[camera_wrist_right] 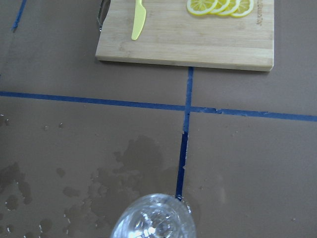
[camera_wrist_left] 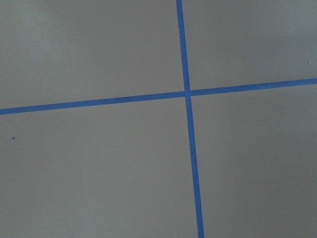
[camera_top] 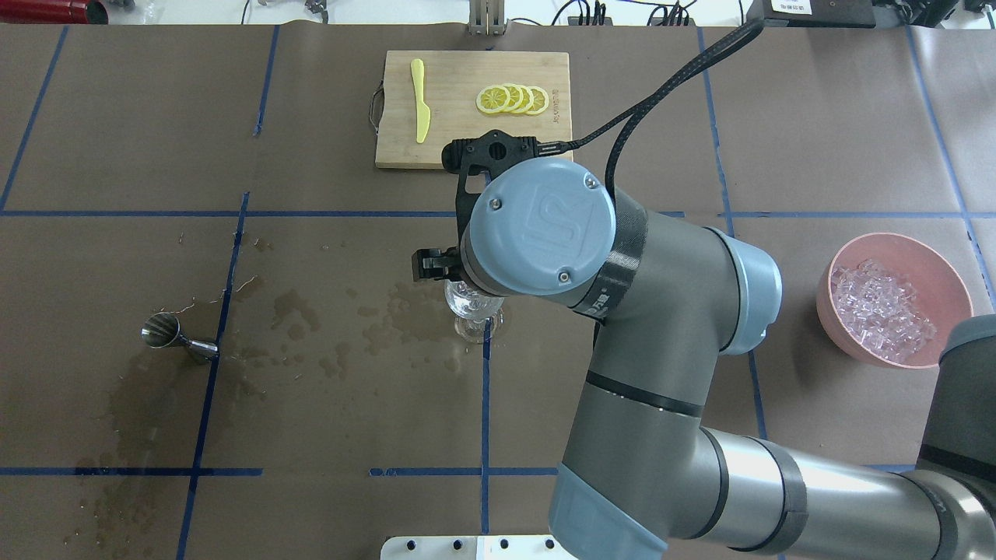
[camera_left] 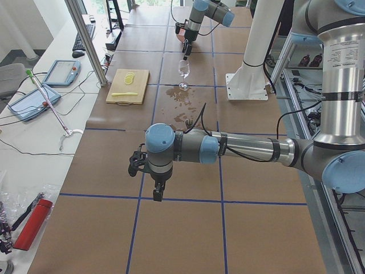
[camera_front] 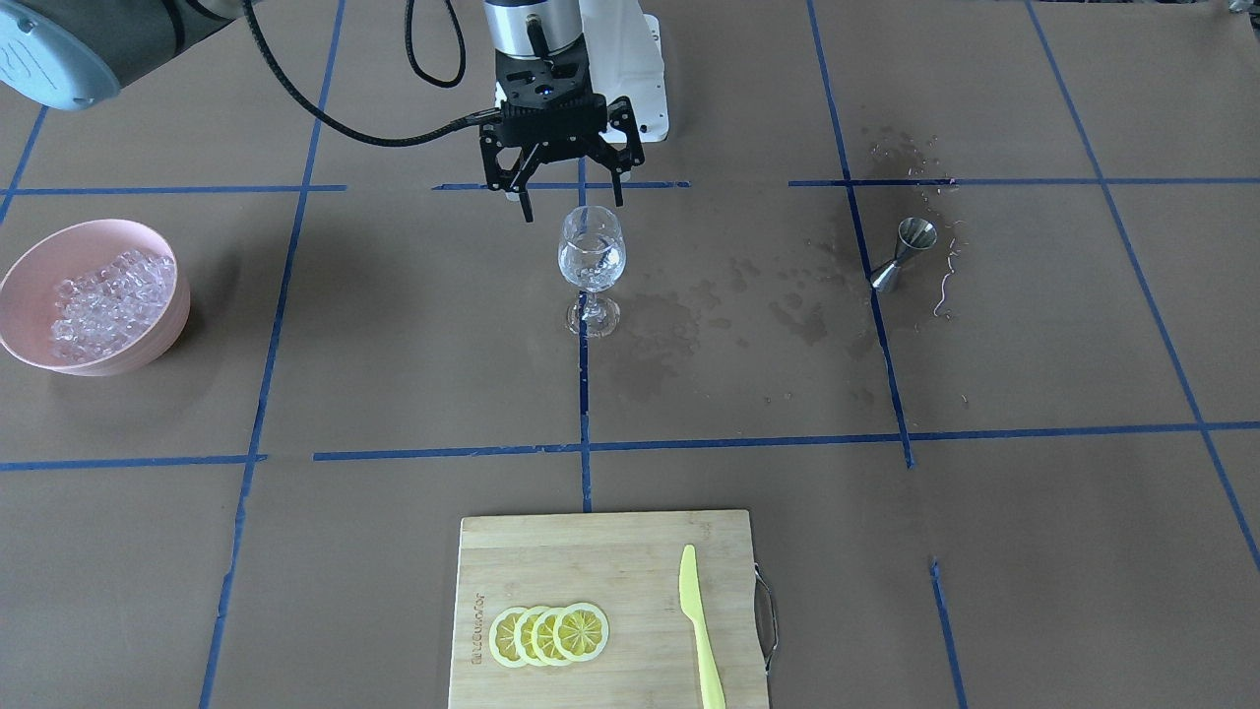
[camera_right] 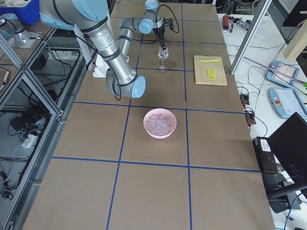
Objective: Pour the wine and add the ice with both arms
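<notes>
Right tool point(camera_front: 573, 202) points straight down, spread wide above the wine glass point(camera_front: 592, 258); left tool point(camera_left: 156, 194) points down too, opening unclear.

Clear ice cubes point(camera_front: 103, 305) are heaped in a pink bowl point(camera_front: 162, 337); some seem to lie in the upright glass point(camera_front: 592, 258), beneath the right gripper point(camera_front: 573, 202), held spread.

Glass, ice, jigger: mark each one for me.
glass point(camera_front: 592, 251): exterior front-facing view, on its bowl.
ice point(camera_front: 106, 305): exterior front-facing view, middle of the heap in the pink bowl.
jigger point(camera_front: 902, 256): exterior front-facing view, on its narrow waist.
</notes>
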{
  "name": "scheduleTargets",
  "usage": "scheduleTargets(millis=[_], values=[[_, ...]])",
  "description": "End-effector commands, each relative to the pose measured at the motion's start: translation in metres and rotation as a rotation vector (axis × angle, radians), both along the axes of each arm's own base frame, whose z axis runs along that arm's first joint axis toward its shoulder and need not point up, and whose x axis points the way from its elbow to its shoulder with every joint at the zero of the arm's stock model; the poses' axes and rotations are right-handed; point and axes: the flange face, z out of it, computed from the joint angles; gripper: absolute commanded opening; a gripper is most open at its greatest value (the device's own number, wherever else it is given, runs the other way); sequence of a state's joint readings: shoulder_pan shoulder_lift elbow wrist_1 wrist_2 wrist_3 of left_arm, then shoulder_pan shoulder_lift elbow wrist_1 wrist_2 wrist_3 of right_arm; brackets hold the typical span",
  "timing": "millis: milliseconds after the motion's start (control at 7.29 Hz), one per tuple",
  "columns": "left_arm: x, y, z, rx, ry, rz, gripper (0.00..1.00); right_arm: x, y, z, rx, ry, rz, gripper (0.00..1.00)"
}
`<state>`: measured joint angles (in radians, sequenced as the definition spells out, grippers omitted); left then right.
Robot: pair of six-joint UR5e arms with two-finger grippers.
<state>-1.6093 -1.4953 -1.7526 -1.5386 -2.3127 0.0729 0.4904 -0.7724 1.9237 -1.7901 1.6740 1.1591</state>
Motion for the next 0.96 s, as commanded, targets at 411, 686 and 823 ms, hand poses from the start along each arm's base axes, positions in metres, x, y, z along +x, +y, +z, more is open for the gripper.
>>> scheduleTargets(millis=[411,686,823], values=[[-0.001,0.006,0.007,-0.016,-0.002,0.000,1.00,0.183,-0.136,0.144,0.081,0.144,-0.233,1.00],[0.001,0.006,0.007,-0.017,-0.003,0.002,1.00,0.263,-0.157,0.218,0.097,0.208,-0.290,1.00],[0.000,0.006,0.006,-0.017,-0.003,0.000,1.00,0.311,-0.159,0.266,0.101,0.243,-0.325,1.00]])
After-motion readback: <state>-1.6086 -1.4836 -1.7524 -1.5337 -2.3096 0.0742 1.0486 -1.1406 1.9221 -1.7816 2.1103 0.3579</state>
